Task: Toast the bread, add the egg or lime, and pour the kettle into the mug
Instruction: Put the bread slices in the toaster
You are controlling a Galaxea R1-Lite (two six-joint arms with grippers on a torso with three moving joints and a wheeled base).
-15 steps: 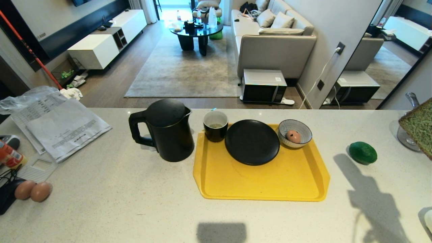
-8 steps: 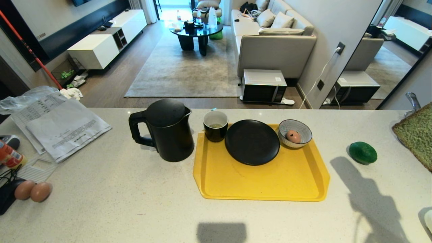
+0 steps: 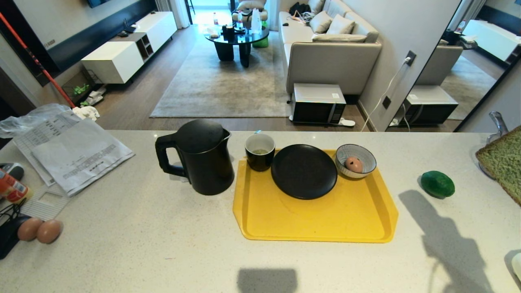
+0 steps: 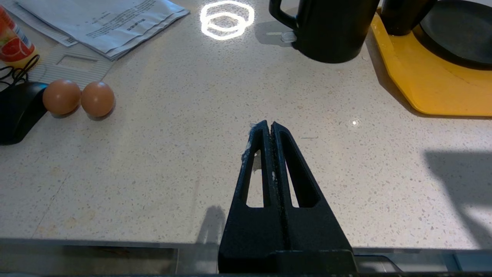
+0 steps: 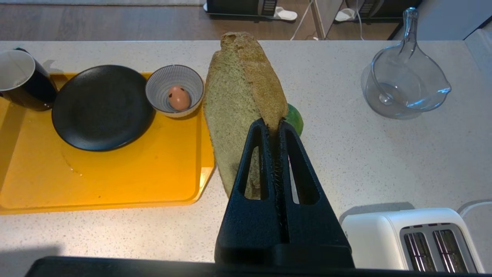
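Both fingers of right hand (image 5: 273, 125) pinch bread (image 5: 238, 100).

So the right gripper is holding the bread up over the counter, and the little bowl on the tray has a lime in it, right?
Not quite: the bowl holds an egg, as the right wrist view shows. The lime lies on the counter beside the tray. The right gripper does hold the bread.

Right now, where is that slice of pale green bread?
The pale green bread slice is pinched in the right claw, above the counter's right side, near the dark green lime.
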